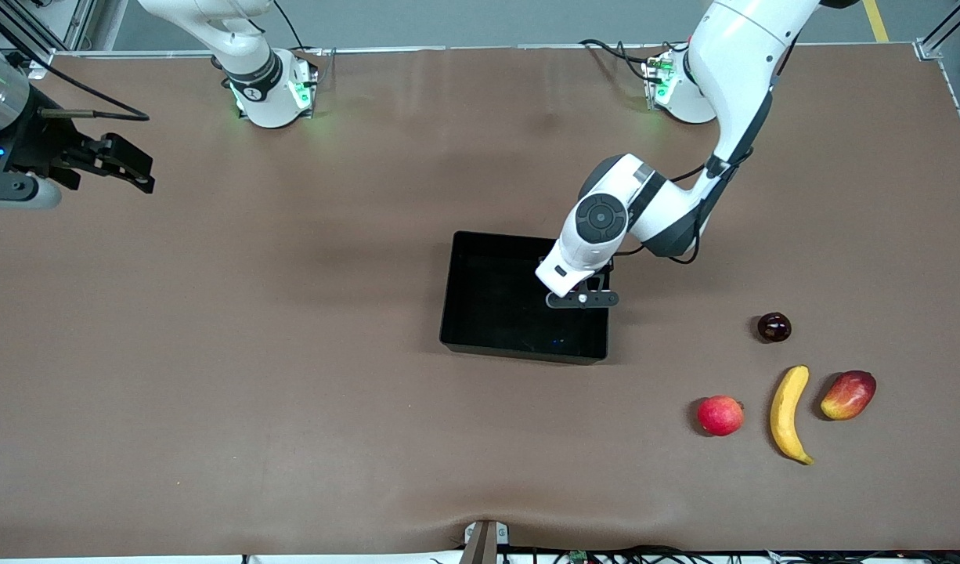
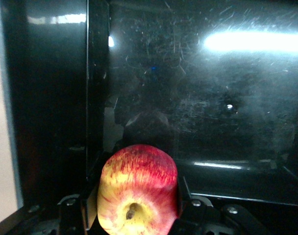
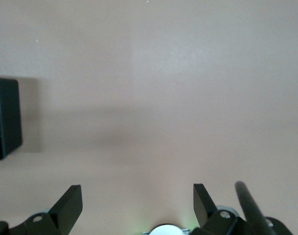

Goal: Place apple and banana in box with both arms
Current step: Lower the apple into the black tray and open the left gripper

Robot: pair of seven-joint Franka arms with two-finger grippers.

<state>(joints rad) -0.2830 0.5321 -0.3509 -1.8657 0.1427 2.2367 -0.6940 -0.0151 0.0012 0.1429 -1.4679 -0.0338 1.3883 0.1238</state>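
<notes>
My left gripper (image 1: 582,298) hangs over the black box (image 1: 468,313), at the corner toward the left arm's end. It is shut on the apple (image 2: 137,188), red with yellow streaks, and the box floor (image 2: 212,98) shows below it. In the front view the arm hides the apple. The banana (image 1: 788,413) lies on the table toward the left arm's end, nearer the front camera than the box. My right gripper (image 1: 112,164) is open and empty over bare table at the right arm's end; its wrist view (image 3: 137,193) shows a corner of the box (image 3: 4,117).
An evenly pinkish-red round fruit (image 1: 720,415) lies beside the banana toward the box. A red-yellow mango (image 1: 848,394) lies on the banana's other flank. A small dark round fruit (image 1: 774,327) sits farther from the front camera than these.
</notes>
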